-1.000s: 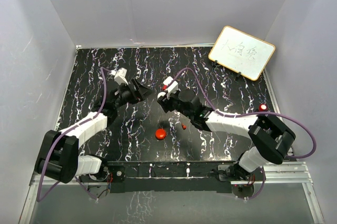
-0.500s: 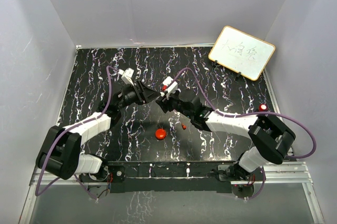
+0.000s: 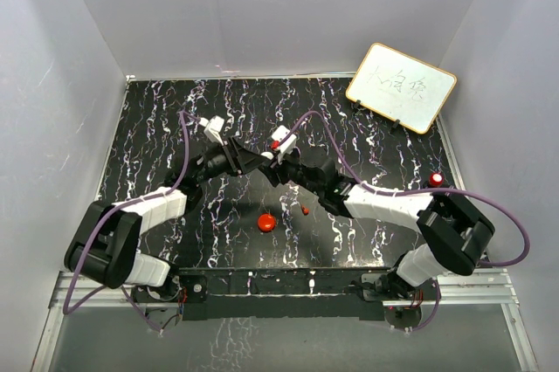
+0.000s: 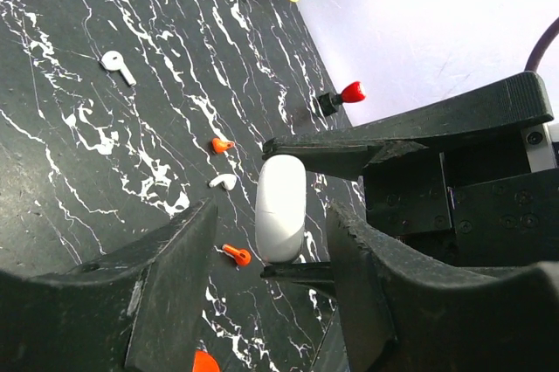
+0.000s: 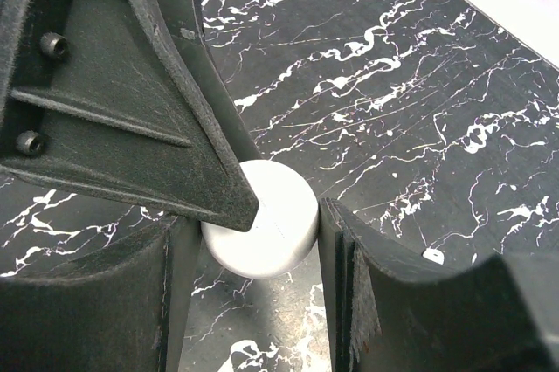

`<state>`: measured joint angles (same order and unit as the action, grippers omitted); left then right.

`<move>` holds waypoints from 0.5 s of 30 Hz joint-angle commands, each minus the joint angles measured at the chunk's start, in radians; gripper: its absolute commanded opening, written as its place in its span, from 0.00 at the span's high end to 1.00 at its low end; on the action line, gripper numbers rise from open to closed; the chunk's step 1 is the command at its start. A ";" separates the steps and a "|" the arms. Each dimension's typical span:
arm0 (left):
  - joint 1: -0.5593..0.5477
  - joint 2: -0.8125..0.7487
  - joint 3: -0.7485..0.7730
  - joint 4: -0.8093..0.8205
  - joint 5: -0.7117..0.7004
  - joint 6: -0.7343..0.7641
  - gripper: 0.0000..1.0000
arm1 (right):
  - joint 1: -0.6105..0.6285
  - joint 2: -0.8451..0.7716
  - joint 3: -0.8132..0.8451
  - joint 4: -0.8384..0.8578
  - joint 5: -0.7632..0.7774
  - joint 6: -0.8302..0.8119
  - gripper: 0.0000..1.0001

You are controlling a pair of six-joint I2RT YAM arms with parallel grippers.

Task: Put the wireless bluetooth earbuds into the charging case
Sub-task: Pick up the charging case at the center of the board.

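Note:
A white round charging case (image 5: 262, 230) hangs edge-on above the table, and my right gripper (image 5: 253, 234) is shut on it. My left gripper (image 4: 272, 215) meets it head-on in mid-table (image 3: 260, 161). Its jaws stand open to either side of the charging case (image 4: 280, 206) with a gap on both sides, and one left finger (image 5: 166, 119) overlaps the case's upper left. On the black marble table lie small earbuds: two red (image 4: 222, 144) (image 4: 236, 255) and two whitish (image 4: 224, 182) (image 4: 115, 65). A red earbud (image 3: 306, 211) shows near the front.
A red round puck (image 3: 266, 222) lies on the table in front of the grippers. A yellow-framed whiteboard (image 3: 401, 86) leans at the back right. A red knob (image 3: 436, 179) stands at the right edge. White walls close in the table.
My left gripper has swung right to meet the right gripper, and its jaws have narrowed around the case. The right gripper has barely moved and keeps its hold.

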<state>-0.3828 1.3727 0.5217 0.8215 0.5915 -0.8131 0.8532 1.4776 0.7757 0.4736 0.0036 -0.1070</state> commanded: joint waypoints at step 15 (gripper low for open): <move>-0.025 0.065 0.007 0.116 0.097 -0.025 0.98 | -0.018 -0.041 0.016 0.095 -0.038 0.019 0.68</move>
<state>-0.3908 1.4364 0.5217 0.9237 0.6361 -0.8474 0.8413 1.4769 0.7738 0.4603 -0.0193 -0.1036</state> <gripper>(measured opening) 0.243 0.495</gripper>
